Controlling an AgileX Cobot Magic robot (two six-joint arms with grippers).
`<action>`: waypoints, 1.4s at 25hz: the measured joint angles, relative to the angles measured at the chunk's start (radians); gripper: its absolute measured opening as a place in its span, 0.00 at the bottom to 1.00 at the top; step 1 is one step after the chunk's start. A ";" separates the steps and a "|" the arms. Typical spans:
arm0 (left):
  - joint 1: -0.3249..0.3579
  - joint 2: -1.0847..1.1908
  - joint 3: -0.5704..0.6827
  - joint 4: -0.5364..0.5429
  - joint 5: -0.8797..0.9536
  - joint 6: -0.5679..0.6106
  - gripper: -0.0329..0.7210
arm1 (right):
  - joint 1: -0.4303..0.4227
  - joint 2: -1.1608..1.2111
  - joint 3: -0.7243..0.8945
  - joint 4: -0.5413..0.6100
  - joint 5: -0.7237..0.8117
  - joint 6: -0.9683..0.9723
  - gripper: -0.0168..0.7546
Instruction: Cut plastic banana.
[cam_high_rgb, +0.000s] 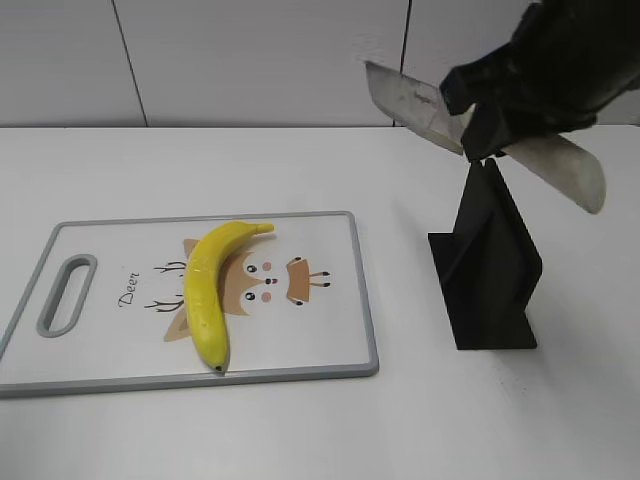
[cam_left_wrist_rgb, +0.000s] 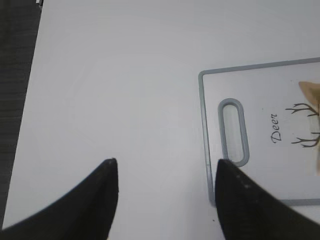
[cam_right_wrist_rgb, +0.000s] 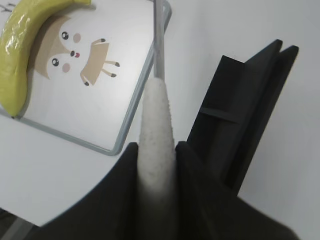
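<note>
banana (cam_high_rgb: 209, 290) on cutting board (cam_high_rgb: 340, 300), stand (cam_high_rgb: 487, 270) right

- The black knife stand (cam_high_rgb: 487, 270) rises from the tabletop (cam_high_rgb: 300, 430) right of the cutting board (cam_high_rgb: 330, 350), blocking a low sideways pass there.
- The plastic banana (cam_high_rgb: 212, 290) lies on the board's middle; the board's handle slot (cam_high_rgb: 66, 294) end is bare.
- Tabletop left of the board lies open beneath the left hand (cam_left_wrist_rgb: 165, 172).

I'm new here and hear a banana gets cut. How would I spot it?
Find the white cutting board with a grey rim on the table. The plastic banana lies across its deer cartoon, the only glossy yellow curved thing there.
</note>
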 joint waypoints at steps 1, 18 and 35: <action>0.000 -0.012 0.000 -0.011 0.000 0.000 0.82 | 0.000 -0.033 0.044 -0.016 -0.023 0.037 0.25; 0.000 -0.234 0.210 -0.031 -0.083 -0.023 0.80 | 0.000 -0.275 0.406 -0.158 -0.196 0.393 0.25; 0.000 -0.385 0.358 -0.031 -0.150 -0.026 0.80 | 0.000 -0.258 0.413 -0.209 -0.227 0.500 0.25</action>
